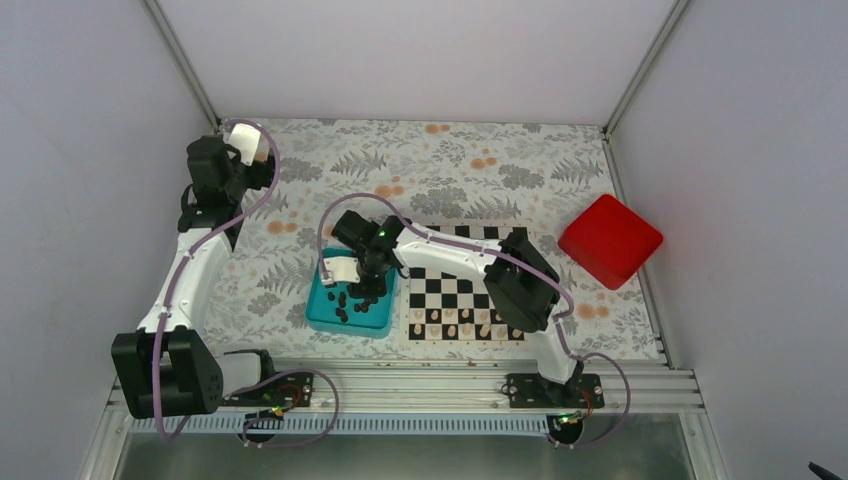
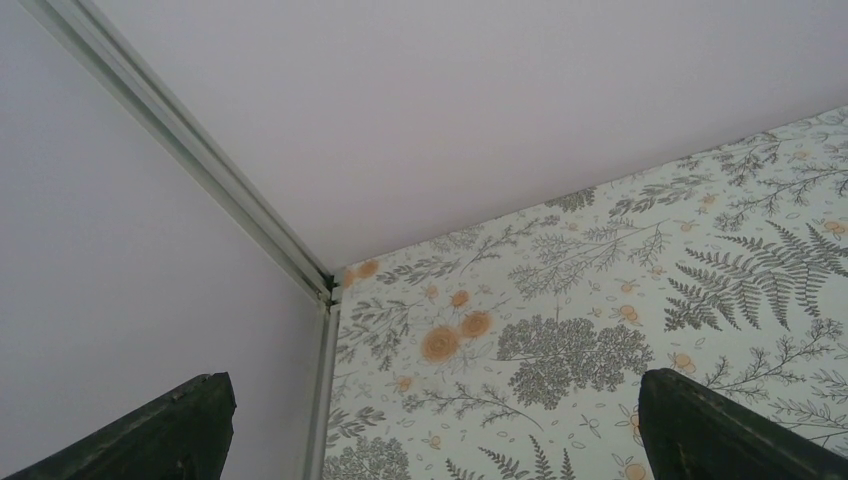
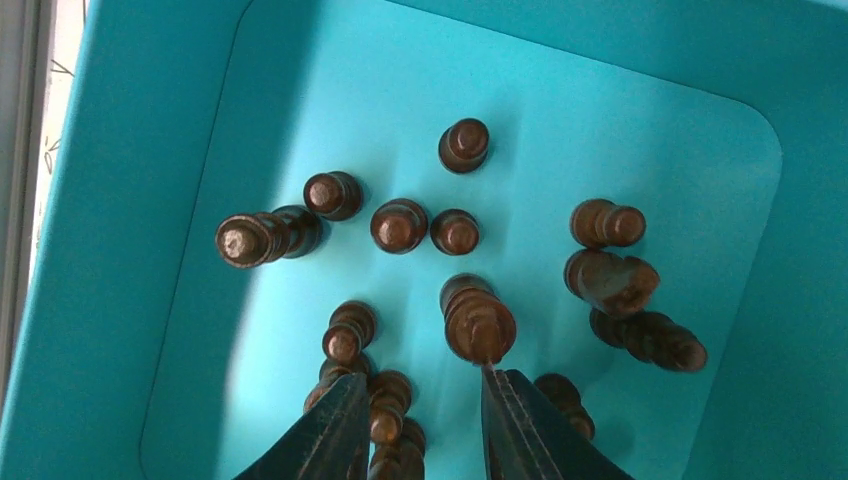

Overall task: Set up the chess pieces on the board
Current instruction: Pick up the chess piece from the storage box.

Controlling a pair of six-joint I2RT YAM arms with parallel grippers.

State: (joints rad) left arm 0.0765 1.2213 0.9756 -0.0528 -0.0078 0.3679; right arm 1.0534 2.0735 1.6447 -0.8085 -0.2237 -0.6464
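Note:
Several dark chess pieces (image 3: pixel 478 322) stand and lie in the teal tray (image 3: pixel 120 250); they also show in the top view (image 1: pixel 352 298). My right gripper (image 3: pixel 425 400) is partly shut, low inside the tray, its fingers (image 3: pixel 335 430) straddling a dark piece (image 3: pixel 388 405), apart from it. In the top view the right gripper (image 1: pixel 368 282) hangs over the tray (image 1: pixel 322 315). The board (image 1: pixel 430 284) lies right of the tray, partly hidden by the right arm, with pale pieces (image 1: pixel 465 328) along its near rows. My left gripper (image 2: pixel 430 440) is open and empty, at the far left corner (image 1: pixel 215 165).
A red box (image 1: pixel 610 239) sits at the right, beyond the board. The floral cloth (image 1: pixel 440 165) covers the table. Grey walls and metal corner posts (image 2: pixel 200 150) bound the cell. A metal rail (image 1: pixel 400 385) runs along the near edge.

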